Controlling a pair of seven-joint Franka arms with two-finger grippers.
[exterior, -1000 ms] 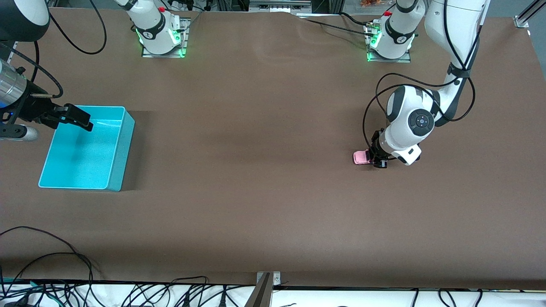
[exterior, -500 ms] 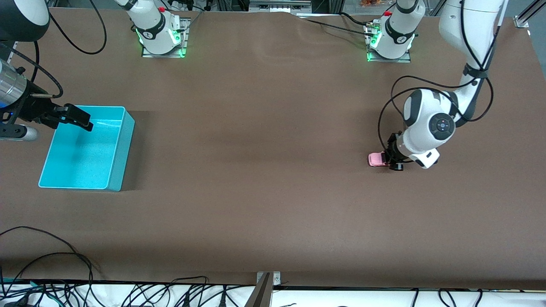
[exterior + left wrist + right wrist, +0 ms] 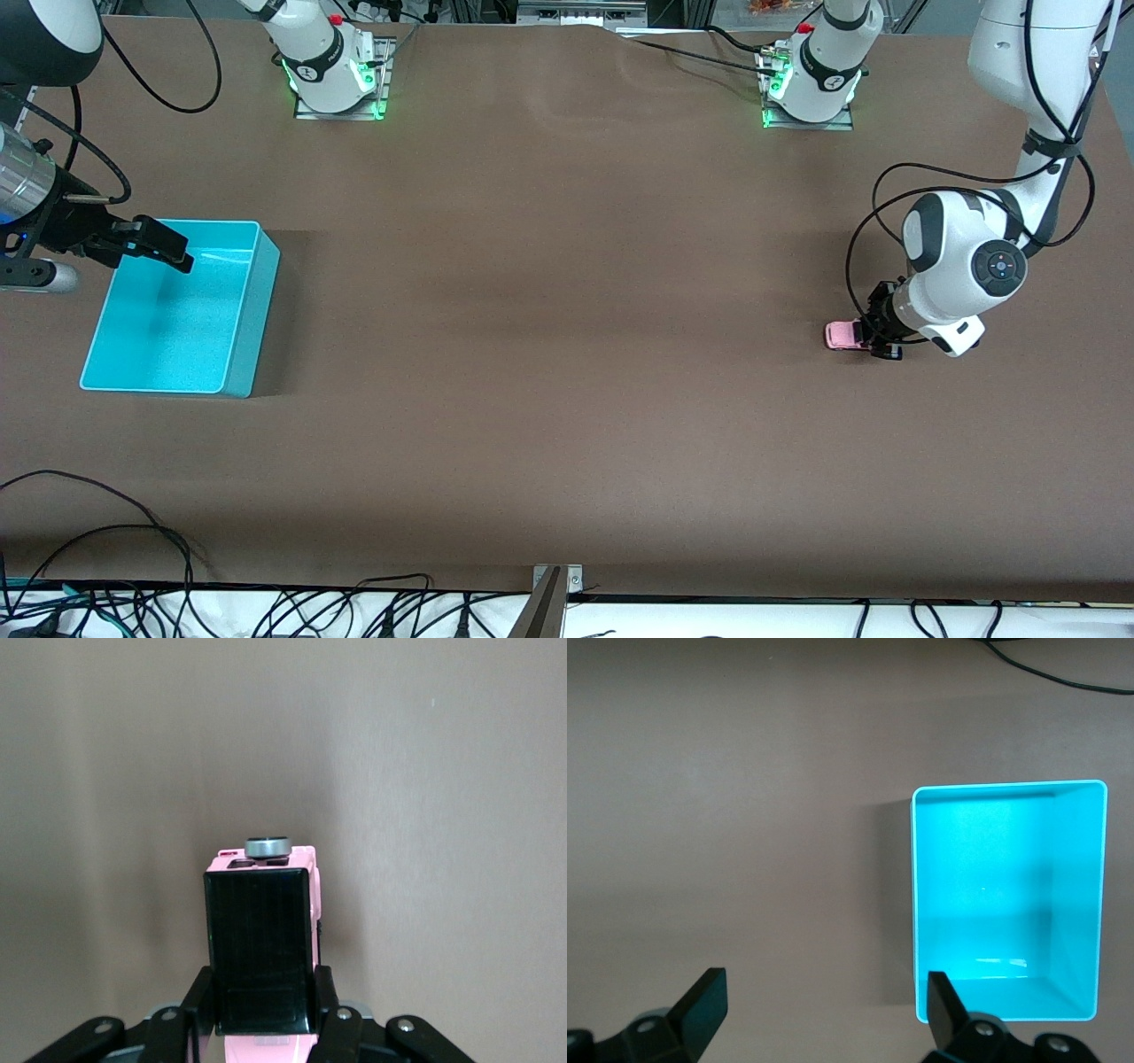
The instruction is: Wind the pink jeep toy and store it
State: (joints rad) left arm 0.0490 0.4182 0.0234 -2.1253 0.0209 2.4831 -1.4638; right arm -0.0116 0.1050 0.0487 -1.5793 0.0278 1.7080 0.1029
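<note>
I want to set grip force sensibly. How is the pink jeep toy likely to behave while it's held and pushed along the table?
The pink jeep toy looks like rigid plastic, so it probably won't flex between the shut left gripper fingers. Its wheels suggest it rolls easily. Being small and boxy, it is likely light and might tip if pressed unevenly.

pink jeep toy (image 3: 842, 335): tiny boxy car, light pink body, black roof (image 3: 261, 948), grey spare wheel at one end; wheels down on the table toward the left arm's end, clamped at its sides
</note>
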